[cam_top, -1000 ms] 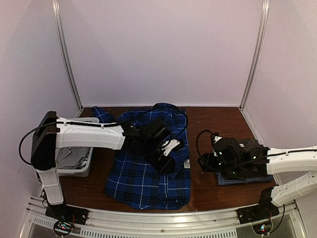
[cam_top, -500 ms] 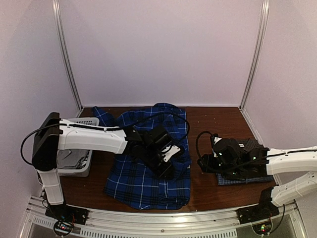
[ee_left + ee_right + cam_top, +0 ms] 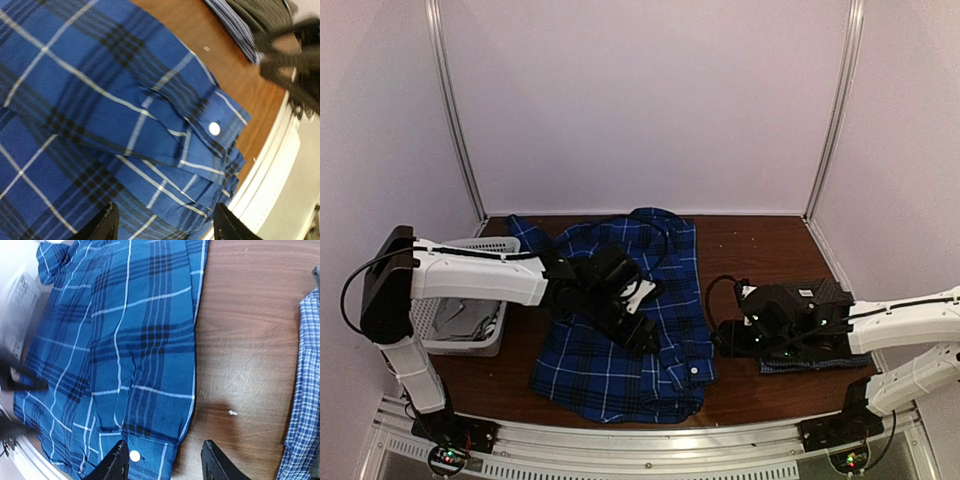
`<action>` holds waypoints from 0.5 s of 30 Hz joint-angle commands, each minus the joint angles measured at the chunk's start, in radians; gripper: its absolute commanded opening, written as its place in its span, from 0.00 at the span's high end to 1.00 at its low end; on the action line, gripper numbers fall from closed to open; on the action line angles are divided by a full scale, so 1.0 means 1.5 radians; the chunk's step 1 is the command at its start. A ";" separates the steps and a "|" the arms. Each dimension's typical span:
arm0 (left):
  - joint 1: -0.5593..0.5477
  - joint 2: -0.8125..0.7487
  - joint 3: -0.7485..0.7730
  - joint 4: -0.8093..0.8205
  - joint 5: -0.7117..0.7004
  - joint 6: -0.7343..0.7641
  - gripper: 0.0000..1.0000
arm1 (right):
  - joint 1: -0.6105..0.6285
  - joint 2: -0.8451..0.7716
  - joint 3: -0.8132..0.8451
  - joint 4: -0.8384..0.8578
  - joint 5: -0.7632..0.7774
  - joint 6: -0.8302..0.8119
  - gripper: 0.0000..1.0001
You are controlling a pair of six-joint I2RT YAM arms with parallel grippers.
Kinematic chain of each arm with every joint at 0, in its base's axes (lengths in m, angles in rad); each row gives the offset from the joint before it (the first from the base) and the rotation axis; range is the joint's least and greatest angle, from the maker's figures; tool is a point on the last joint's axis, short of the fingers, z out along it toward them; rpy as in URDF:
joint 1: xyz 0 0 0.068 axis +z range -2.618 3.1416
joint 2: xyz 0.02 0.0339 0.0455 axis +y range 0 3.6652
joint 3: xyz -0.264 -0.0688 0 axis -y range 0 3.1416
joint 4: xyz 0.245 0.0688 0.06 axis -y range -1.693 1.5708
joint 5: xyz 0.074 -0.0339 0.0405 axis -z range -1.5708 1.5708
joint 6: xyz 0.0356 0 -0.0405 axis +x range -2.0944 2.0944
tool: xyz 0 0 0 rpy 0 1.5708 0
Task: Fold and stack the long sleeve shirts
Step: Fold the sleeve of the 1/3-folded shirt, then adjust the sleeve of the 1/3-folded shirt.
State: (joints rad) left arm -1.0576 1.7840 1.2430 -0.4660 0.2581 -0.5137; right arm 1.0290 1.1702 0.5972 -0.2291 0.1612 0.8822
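From above, the royal-blue plaid shirt (image 3: pixel 610 365) is lying spread out in the middle of the brown table (image 3: pixel 760 250), its collar end reaching toward the back wall and its hem toward my bases. I am holding my left claw (image 3: pixel 638 335) low over the shirt's middle, and my right claw (image 3: pixel 723 338) is pointing at its right edge. The pale blue shirt (image 3: pixel 780 366) is peeking out folded beneath my right arm, and the white basket (image 3: pixel 485 245) is sitting at the far left. Through my left wrist camera, my fingers (image 3: pixel 102 225) are standing spread apart with nothing between them, and the plaid is filling the view below: bright blue, dark bands, thin white lines. A sleeve cuff (image 3: pixel 227 112) with a white button (image 3: pixel 214 128) is lying across the cloth near the shirt's edge, and the dark grey shirt (image 3: pixel 260 11) is resting on the pale blue one beyond bare wood. Through my right wrist camera, my right claw is also gaping wide and gripping nothing. It is facing the same buttoned cuff, with the pale blue check showing at the right edge.
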 commanded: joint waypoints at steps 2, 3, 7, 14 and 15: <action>0.110 -0.021 -0.054 0.103 -0.017 -0.116 0.40 | 0.037 0.032 -0.006 -0.007 -0.013 0.005 0.49; 0.124 -0.013 -0.056 0.116 -0.016 -0.128 0.42 | 0.044 0.034 -0.011 -0.002 -0.016 0.011 0.49; 0.153 0.035 -0.016 0.134 -0.023 -0.144 0.44 | 0.062 0.034 -0.030 0.006 -0.017 0.034 0.49; 0.166 0.111 0.041 0.125 -0.086 -0.182 0.48 | 0.069 0.032 -0.054 0.034 -0.022 0.055 0.49; 0.167 0.116 0.041 0.133 -0.087 -0.188 0.48 | 0.070 0.034 -0.055 0.035 -0.023 0.056 0.49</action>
State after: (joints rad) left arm -0.8150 1.9232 1.2701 -0.3210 0.1814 -0.7380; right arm 1.1267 1.2213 0.5266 -0.2123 0.1291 0.9413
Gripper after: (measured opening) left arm 0.521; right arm 0.506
